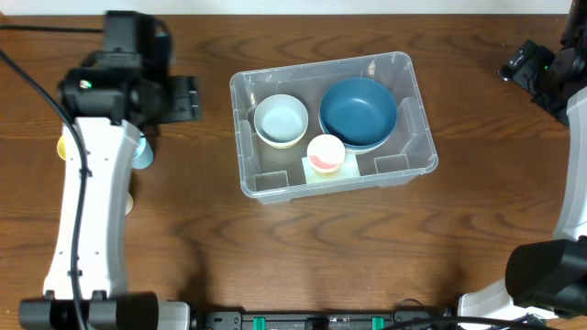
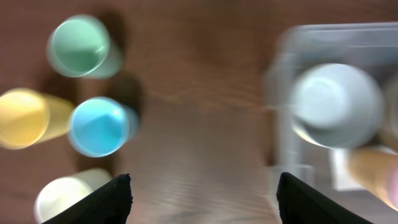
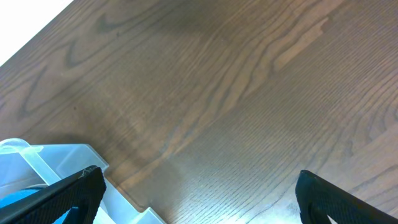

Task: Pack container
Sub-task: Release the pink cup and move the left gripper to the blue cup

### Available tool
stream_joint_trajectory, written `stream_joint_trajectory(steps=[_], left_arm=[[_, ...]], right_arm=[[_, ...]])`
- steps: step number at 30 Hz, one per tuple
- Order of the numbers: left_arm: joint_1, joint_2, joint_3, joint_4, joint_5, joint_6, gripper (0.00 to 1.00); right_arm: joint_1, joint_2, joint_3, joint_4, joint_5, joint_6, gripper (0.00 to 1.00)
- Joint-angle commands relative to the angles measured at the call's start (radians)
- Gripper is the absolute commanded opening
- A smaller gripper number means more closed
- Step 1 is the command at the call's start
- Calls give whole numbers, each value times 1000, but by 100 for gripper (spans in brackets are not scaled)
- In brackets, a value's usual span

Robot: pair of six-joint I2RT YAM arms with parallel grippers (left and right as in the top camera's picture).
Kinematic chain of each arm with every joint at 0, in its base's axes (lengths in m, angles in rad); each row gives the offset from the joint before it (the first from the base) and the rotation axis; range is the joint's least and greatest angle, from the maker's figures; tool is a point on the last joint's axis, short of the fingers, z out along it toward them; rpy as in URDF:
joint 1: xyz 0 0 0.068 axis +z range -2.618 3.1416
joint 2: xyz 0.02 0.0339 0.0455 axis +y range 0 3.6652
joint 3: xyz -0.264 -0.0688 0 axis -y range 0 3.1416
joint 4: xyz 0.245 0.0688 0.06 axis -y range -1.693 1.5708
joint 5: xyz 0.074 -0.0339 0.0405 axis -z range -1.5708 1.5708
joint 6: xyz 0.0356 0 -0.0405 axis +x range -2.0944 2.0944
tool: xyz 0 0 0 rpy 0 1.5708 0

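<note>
The clear plastic container stands mid-table. Inside it are a pale blue bowl, a dark blue bowl and a small cup with a pink inside. My left gripper is left of the container, open and empty. Its blurred wrist view shows bare table between the fingers, the container's wall and the pale bowl to the right. My right gripper is at the far right, open and empty, with a container corner at lower left.
Loose cups stand left of the container: green, yellow, blue and cream. In the overhead view my left arm covers most of them; the blue one and the yellow one peek out.
</note>
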Motion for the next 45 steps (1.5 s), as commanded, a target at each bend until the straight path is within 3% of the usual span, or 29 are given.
stream_joint_trajectory(steps=[1,7,16,32,38,45], left_arm=[[85,56,-39,-5,-16,-2,75],[182,186,-44,-3,-8,-10,75],[195,360,-44,8,-10,21,75],[240,491,-45,69,-16,44,74],[257,491,-45,73,-16,43,45],[257,491,-45,77,-16,44,40]], right_arm=[[-6,5,-2,-1,11,13,99],[-6,5,-2,-1,10,13,99],[-6,5,-2,0,11,13,99],[-6,5,-2,-1,10,13,99],[-6,5,-2,0,10,13,99],[-6,5,-2,-1,10,13,99]])
